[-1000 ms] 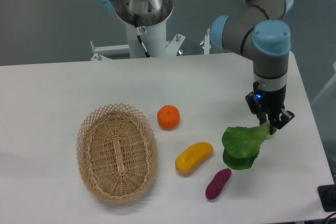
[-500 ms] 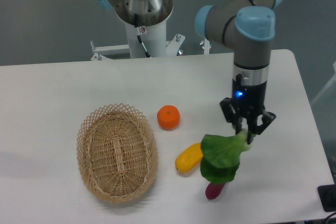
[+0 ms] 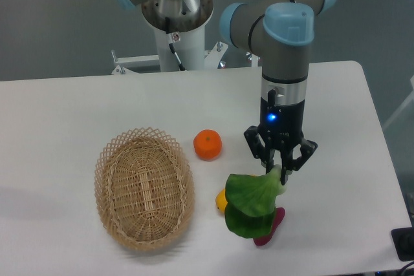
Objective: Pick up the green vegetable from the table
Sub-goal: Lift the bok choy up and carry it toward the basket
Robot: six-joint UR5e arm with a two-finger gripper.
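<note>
Green vegetable [image 3: 251,203] first: it hangs just below the fingers, its pale stem pinched between them and its dark leaves drooping down and toward me, off the table [image 3: 77,114]. From where I sit the gripper [image 3: 280,167] reads as clamped on that stem, jaws drawn in around it. The leaves hide most of what lies under them; a purple sweet potato [image 3: 270,227] pokes out below and a little to the right of the fingertips, and a sliver of a yellow vegetable [image 3: 222,201] shows to their left. I can't tell whether the hanging leaves brush either one.

Well to the left of the fingers sits a wicker basket [image 3: 145,187]. An orange [image 3: 207,145] rests on the tabletop to the left of the fingers and slightly beyond them, well apart from the gripper.

My judgement is that the pick is essentially made: the vegetable is gripped and carried in the air. What I'd want next is a steady hold with enough height that the leaves clear the items below, since the grip is only on the thin stem and the leafy bulk could swing or slip.

I see no readable brand, label or writing anywhere; only a small blue light glows on the wrist above the fingers.
</note>
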